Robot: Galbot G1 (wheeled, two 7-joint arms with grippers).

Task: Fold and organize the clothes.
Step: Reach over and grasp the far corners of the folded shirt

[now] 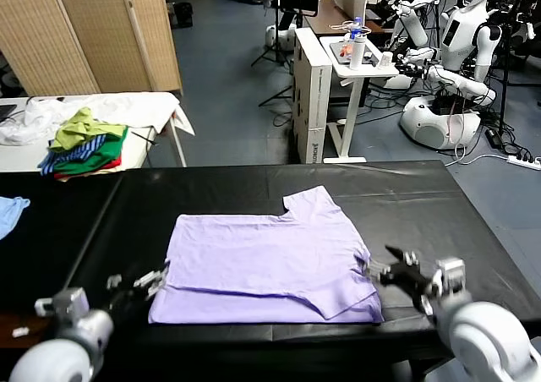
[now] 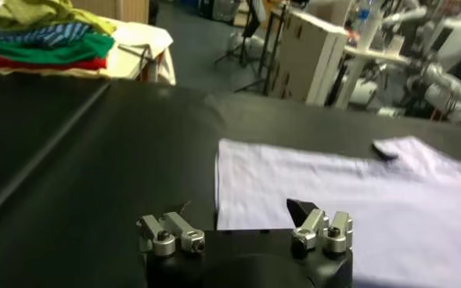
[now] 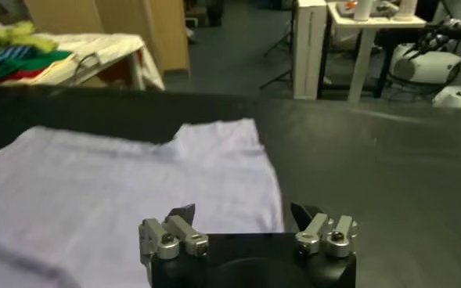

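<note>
The clothes are one light lavender T-shirt [image 1: 266, 264] lying flat on the black table [image 1: 414, 200], with its near hem folded up in a band and one sleeve pointing away from me. My left gripper [image 1: 139, 282] stands open just off the shirt's near left corner, holding nothing. My right gripper [image 1: 390, 270] stands open just off the near right corner, also empty. In the left wrist view the shirt [image 2: 347, 196] spreads out beyond my left gripper [image 2: 242, 211]. The right wrist view shows the shirt [image 3: 120, 180] under and ahead of my right gripper [image 3: 243, 213].
A pile of green, yellow and striped garments [image 1: 84, 141] sits on a white table at the back left. A light blue garment [image 1: 10, 213] lies at the black table's left edge. A white cart [image 1: 355, 61] and other robots [image 1: 461, 52] stand far behind.
</note>
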